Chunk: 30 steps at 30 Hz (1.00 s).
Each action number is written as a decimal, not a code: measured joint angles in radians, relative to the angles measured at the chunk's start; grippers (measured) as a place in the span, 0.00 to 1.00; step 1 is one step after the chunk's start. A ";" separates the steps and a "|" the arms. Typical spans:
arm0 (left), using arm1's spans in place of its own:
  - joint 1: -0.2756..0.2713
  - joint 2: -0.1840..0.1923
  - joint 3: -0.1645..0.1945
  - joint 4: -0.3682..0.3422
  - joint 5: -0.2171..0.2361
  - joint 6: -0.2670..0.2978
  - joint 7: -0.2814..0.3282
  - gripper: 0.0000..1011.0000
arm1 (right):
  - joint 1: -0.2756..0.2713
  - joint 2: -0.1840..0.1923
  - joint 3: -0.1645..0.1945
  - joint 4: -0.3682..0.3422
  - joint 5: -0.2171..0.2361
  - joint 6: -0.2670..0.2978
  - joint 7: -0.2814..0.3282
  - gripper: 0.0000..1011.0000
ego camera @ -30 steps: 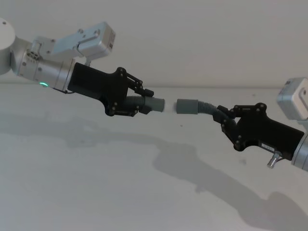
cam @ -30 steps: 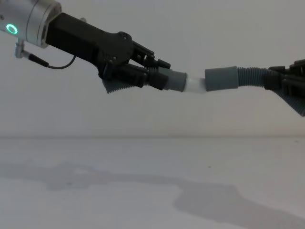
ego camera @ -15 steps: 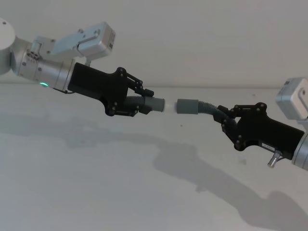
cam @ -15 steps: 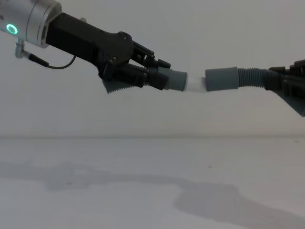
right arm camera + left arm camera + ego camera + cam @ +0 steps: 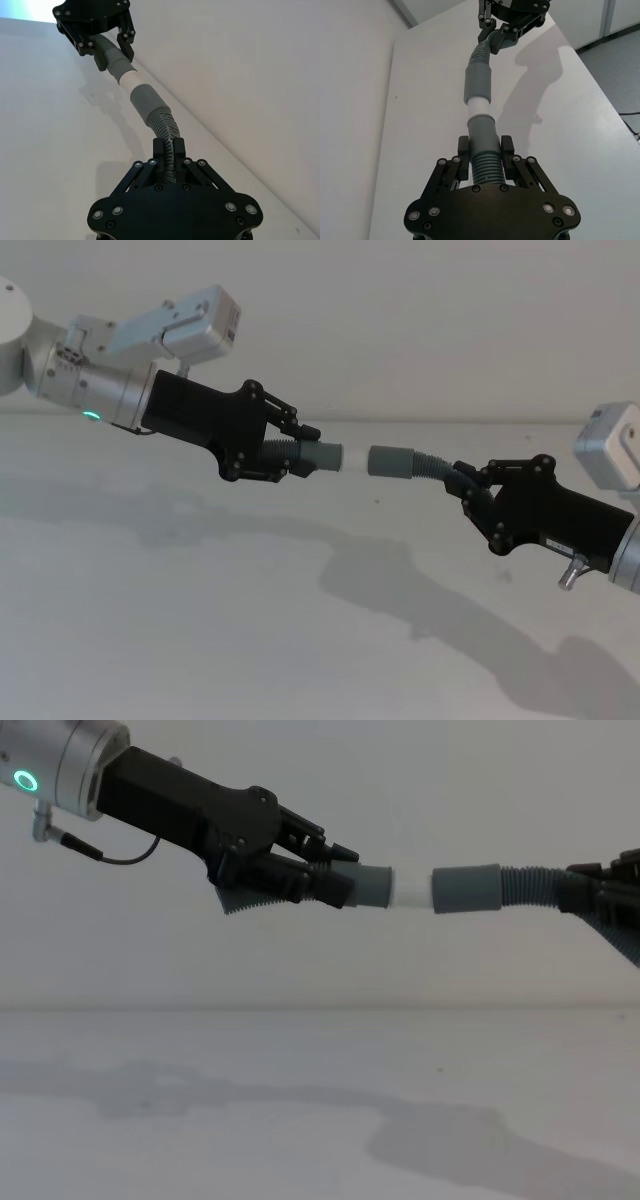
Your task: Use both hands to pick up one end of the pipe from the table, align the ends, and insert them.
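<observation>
The risk here is the white tip (image 5: 412, 890) catching on the cuff (image 5: 466, 890) rim instead of sliding in, since the two pieces meet at a slight angle and the corrugated hose can flex under a push. The left gripper (image 5: 300, 870) is clenched on the short pipe piece (image 5: 300, 454), tip pointing ahead of its fingers. The right gripper (image 5: 468, 490) grasps the longer corrugated piece (image 5: 162, 125), whose cuff sits just beyond the tip, both held well above the table (image 5: 200, 640)

White tip (image 5: 410, 890) apparently meets grey cuff (image 5: 466, 889), held aloft.
</observation>
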 joint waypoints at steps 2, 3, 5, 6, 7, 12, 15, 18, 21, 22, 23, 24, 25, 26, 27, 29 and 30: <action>0.000 0.000 0.000 0.000 0.000 0.000 0.000 0.36 | 0.000 0.003 -0.001 0.000 0.001 0.000 0.000 0.09; 0.000 0.000 0.000 0.000 0.000 0.000 0.000 0.36 | 0.001 0.004 -0.002 -0.001 0.002 0.000 0.000 0.09; 0.000 0.000 0.000 0.000 0.000 0.000 0.000 0.36 | 0.001 0.005 -0.003 -0.001 0.004 0.000 0.000 0.09; 0.000 0.000 0.000 0.000 0.000 0.000 0.000 0.36 | 0.001 0.007 -0.004 -0.002 0.005 0.000 -0.001 0.09; 0.000 0.001 0.000 0.000 0.000 0.000 0.000 0.36 | 0.001 0.008 -0.004 -0.002 0.006 0.000 -0.001 0.09; 0.000 0.001 0.000 0.000 0.000 0.000 0.000 0.36 | 0.002 0.010 -0.010 -0.005 0.013 0.000 -0.001 0.09; 0.000 0.001 0.000 0.000 0.000 0.000 0.000 0.36 | 0.003 0.011 -0.014 -0.006 0.016 0.001 -0.001 0.09; 0.000 0.001 0.000 0.000 0.000 0.000 0.000 0.36 | 0.003 0.012 -0.017 -0.007 0.019 0.002 -0.001 0.09; 0.000 0.001 0.000 0.000 0.000 0.000 0.000 0.36 | 0.004 0.012 -0.021 -0.007 0.023 0.003 -0.003 0.09; 0.000 0.001 0.000 0.000 0.000 0.000 0.000 0.36 | 0.005 0.012 -0.022 -0.007 0.024 0.003 -0.004 0.09; 0.000 0.001 0.000 0.000 0.000 0.000 0.000 0.36 | 0.005 0.011 -0.023 -0.007 0.024 0.003 -0.004 0.09; 0.000 0.001 0.000 0.000 0.000 0.000 0.000 0.36 | 0.005 0.011 -0.024 -0.007 0.025 0.004 -0.007 0.09; 0.000 0.001 0.000 0.000 0.000 0.000 0.000 0.36 | 0.006 0.010 -0.025 -0.007 0.025 0.004 -0.008 0.09; 0.000 0.001 0.000 0.000 0.000 0.000 0.000 0.36 | 0.006 0.009 -0.027 -0.007 0.026 0.005 -0.010 0.09; 0.000 0.001 0.000 0.000 0.000 0.000 0.000 0.36 | 0.006 0.009 -0.027 -0.007 0.027 0.005 -0.012 0.09; 0.000 0.001 0.000 0.000 0.000 0.000 0.000 0.36 | 0.007 0.006 -0.030 -0.007 0.028 0.006 -0.018 0.09; 0.000 0.001 0.000 0.000 0.000 0.000 0.000 0.36 | 0.007 0.005 -0.031 -0.006 0.028 0.007 -0.019 0.09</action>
